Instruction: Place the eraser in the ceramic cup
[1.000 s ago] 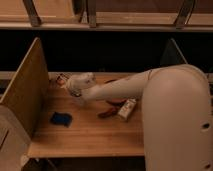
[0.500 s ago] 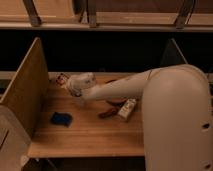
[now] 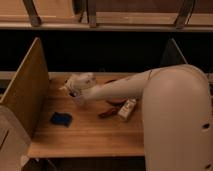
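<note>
My gripper [image 3: 76,89] is at the back left of the wooden table [image 3: 90,135], at the end of the white arm that reaches in from the right. It hangs right over a small white cup [image 3: 80,100], and only a part of the cup shows below it. The cream-yellow eraser is hidden; it is not in the open gripper, but I cannot tell whether it is in the cup.
A flat dark blue pad [image 3: 61,118] lies at the front left. A white box with dark markings [image 3: 126,108] and a reddish object [image 3: 107,113] lie right of the gripper. A wooden side wall [image 3: 27,92] stands on the left. My arm's bulky body [image 3: 175,125] fills the right.
</note>
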`<move>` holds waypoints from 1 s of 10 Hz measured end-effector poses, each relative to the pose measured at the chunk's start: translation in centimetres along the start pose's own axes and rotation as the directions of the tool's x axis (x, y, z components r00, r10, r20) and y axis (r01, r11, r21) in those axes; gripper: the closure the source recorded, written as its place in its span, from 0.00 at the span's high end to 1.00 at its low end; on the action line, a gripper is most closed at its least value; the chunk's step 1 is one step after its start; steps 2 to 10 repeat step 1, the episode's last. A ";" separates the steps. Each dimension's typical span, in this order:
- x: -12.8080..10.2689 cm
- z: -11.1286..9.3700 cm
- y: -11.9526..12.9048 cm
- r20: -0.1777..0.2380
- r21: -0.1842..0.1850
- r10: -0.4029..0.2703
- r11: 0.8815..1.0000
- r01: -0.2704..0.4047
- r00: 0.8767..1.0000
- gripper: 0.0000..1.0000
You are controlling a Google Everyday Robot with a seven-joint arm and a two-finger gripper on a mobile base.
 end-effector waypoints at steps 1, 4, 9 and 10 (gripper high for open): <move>0.0 0.0 0.0 0.000 0.000 0.000 1.000 0.000 1.000 0.80; 0.0 0.0 0.0 0.000 0.000 0.000 1.000 0.000 1.000 0.80; 0.0 0.0 0.0 0.000 0.000 0.000 1.000 0.000 1.000 0.80; 0.0 0.0 0.0 0.000 0.000 0.000 1.000 0.000 1.000 0.80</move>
